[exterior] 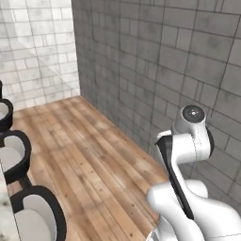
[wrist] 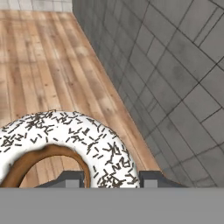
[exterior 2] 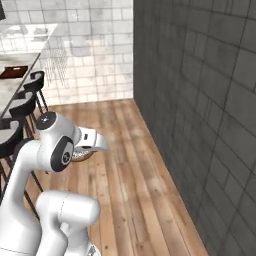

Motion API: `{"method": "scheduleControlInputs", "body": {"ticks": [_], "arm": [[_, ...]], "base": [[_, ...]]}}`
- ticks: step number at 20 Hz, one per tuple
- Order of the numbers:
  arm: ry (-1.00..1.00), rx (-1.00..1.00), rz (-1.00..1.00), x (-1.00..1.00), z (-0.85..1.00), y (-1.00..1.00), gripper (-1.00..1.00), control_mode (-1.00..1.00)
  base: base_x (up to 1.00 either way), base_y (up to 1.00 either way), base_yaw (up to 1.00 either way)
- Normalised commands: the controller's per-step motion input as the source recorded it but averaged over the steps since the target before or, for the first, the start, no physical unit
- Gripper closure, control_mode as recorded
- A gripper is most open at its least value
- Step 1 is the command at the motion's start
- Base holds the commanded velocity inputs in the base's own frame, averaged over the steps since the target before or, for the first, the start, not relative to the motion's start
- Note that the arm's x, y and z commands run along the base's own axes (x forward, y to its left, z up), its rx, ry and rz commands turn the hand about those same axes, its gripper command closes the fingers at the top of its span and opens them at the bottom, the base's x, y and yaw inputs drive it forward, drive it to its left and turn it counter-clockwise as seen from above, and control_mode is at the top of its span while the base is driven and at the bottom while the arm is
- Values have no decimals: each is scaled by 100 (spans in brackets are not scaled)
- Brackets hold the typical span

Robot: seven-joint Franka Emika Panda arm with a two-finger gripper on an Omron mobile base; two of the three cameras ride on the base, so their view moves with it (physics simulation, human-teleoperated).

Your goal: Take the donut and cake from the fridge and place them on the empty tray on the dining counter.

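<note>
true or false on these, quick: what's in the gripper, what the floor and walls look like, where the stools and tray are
1. The gripper is shut on the donut. True.
2. The donut has plain pink icing. False: its glaze is white with dark sprinkles.
3. The floor is wooden planks. True.
4. The wall on the robot's right is white marble. False: it is dark grey tile.
5. Black stools stand to the left in the left base view. True.
6. The tray sits on the floor. False: in the right base view it lies on the counter at far left.
</note>
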Motion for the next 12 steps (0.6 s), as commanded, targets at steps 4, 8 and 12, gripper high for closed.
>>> {"method": "scheduleControlInputs", "body": {"ticks": [4,8,12], "arm": [[0,0,0,0,0,0,100,100],[0,0,0,0,0,0,100,100],[0,0,0,0,0,0,100,100]], "base": [[83,-21,26],[75,-31,25],[73,-30,25]]}}
